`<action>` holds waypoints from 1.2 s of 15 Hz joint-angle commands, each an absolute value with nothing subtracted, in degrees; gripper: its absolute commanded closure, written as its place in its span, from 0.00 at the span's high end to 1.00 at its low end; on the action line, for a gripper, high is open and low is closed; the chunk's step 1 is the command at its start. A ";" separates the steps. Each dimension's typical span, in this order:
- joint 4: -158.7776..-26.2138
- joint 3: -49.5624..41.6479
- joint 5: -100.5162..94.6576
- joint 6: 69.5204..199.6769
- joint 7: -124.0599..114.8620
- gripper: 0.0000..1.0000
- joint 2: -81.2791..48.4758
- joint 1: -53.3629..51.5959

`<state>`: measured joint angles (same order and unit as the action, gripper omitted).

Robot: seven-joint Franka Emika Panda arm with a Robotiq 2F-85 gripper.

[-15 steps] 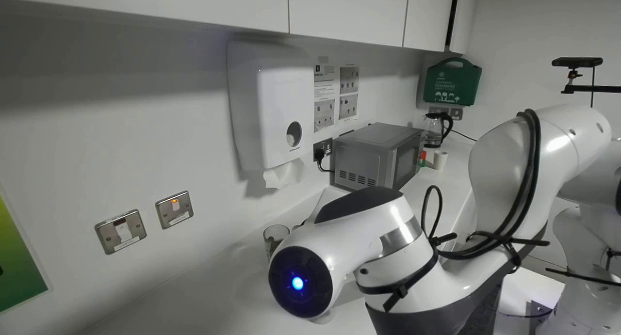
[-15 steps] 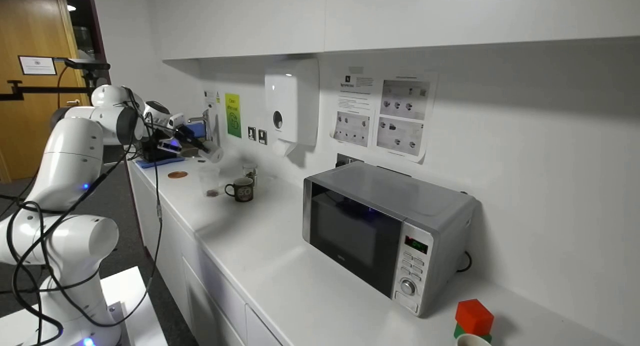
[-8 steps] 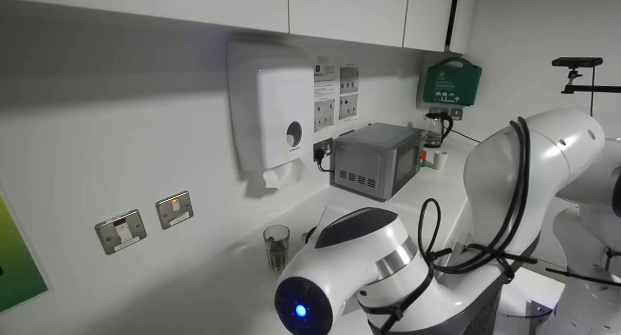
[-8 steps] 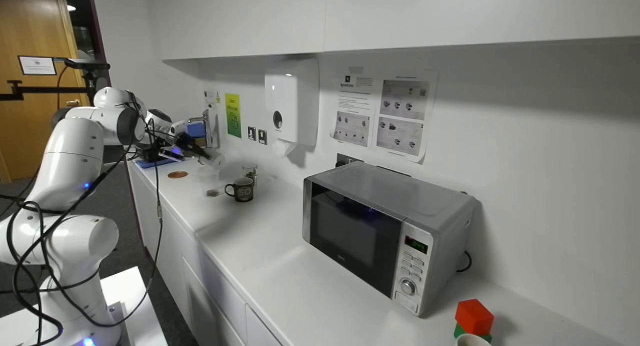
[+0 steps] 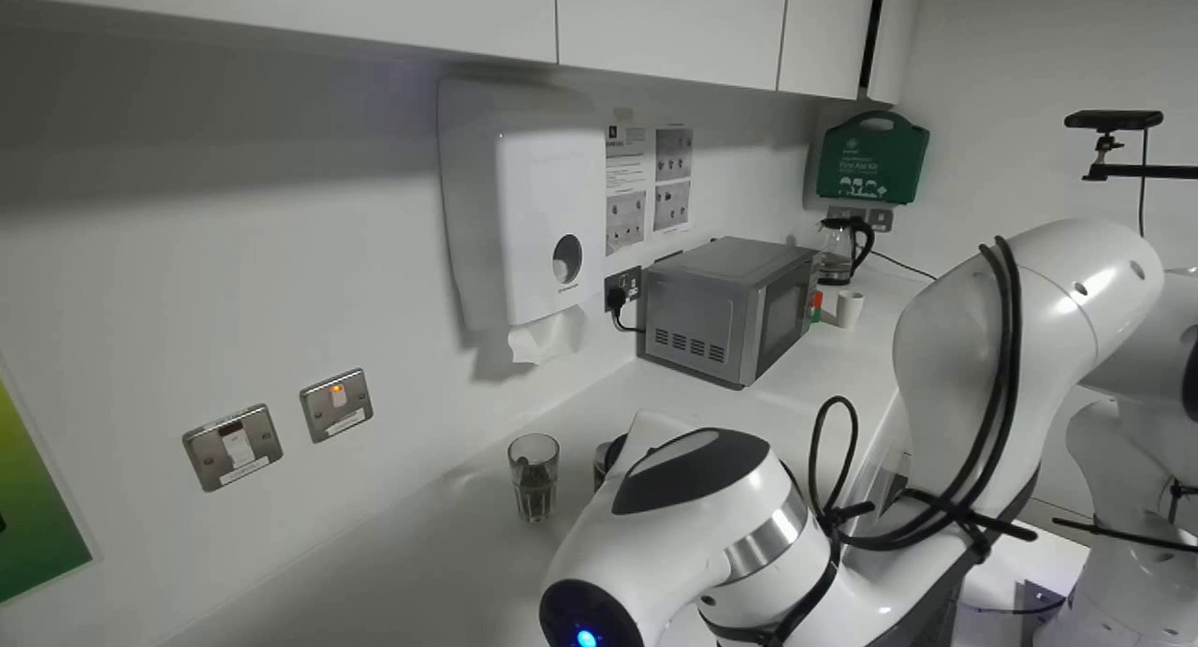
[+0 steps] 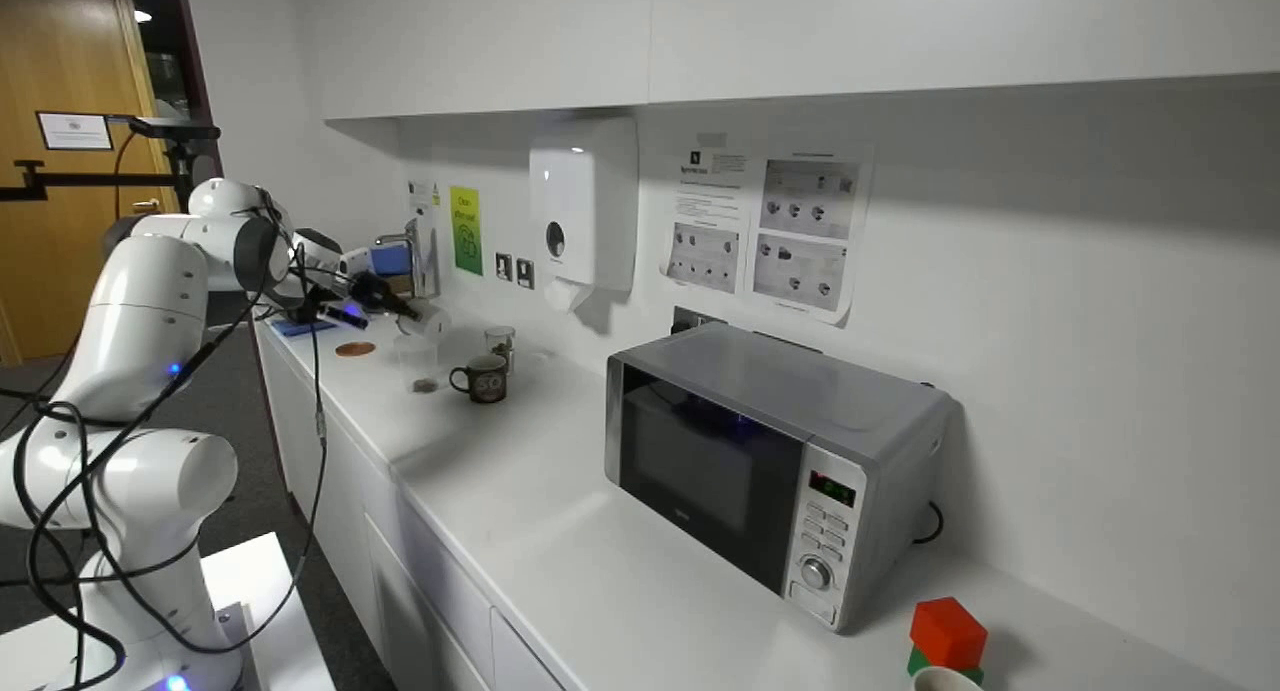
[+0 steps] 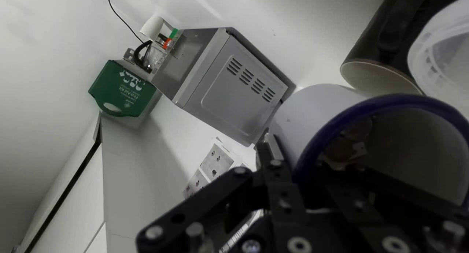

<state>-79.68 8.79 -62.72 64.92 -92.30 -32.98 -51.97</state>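
- While the gripper (image 7: 296, 161) grips the wall of the blue-rimmed mug (image 7: 311, 110), seemingly with one finger inside and one outside, the grasp itself looks done.
- Lifting is done too, it seems: in an exterior view the blue-rimmed mug hangs tilted, clear of the counter (image 6: 560, 531), near the clear tub (image 6: 416, 361); whether the two touch, I cannot tell.
- Something brownish shows inside the blue-rimmed mug, though what it is I cannot tell.
- What is left, judging by this: the blue-rimmed mug is neither set down nor released.
- Dark mug (image 6: 487, 379) and glass (image 5: 535, 478) both stand upright on the counter, and a dark clump shows low in the clear tub.
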 commanded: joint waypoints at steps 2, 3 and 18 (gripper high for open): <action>-79.69 8.94 -67.84 60.23 -91.77 0.02 -33.65 -53.56; -79.24 8.95 -68.64 59.57 -91.42 0.02 -34.25 -53.84; -77.34 8.98 -75.78 55.70 -89.94 0.02 -37.18 -55.79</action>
